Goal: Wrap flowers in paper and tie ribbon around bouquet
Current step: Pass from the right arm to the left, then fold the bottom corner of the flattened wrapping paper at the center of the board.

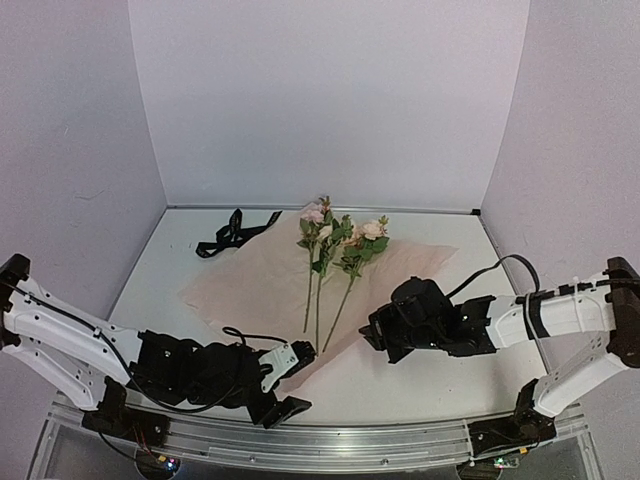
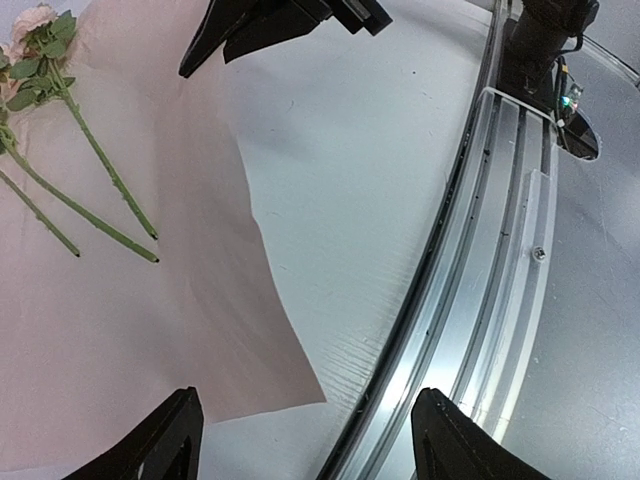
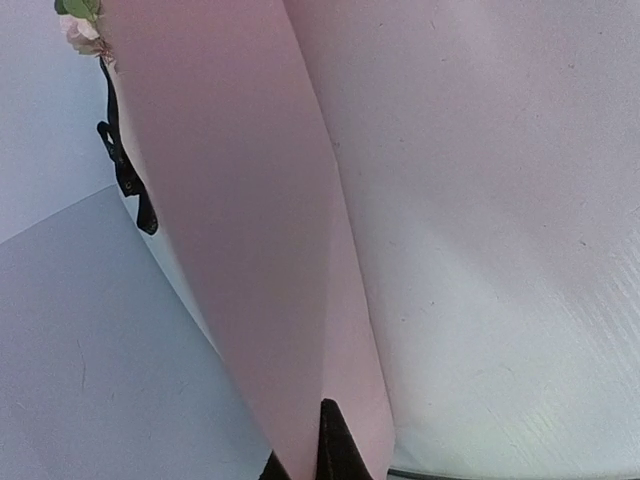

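Note:
The pink paper (image 1: 270,285) lies spread on the table, with the flowers (image 1: 335,245) on its middle, blossoms to the back and stems (image 2: 105,170) toward me. My right gripper (image 1: 372,336) is shut on the paper's right edge, and a fold of the paper (image 3: 250,220) rises from its fingertips (image 3: 330,450). My left gripper (image 2: 305,440) stands open just off the paper's near corner (image 2: 300,395), touching nothing. The black ribbon (image 1: 232,232) lies in a heap at the back left, off the paper, and shows beyond the fold as the ribbon (image 3: 125,175).
A metal rail (image 2: 480,300) runs along the table's near edge, close under the left gripper. White walls (image 1: 330,100) close in the back and both sides. Bare tabletop (image 1: 420,380) lies in front of the right arm.

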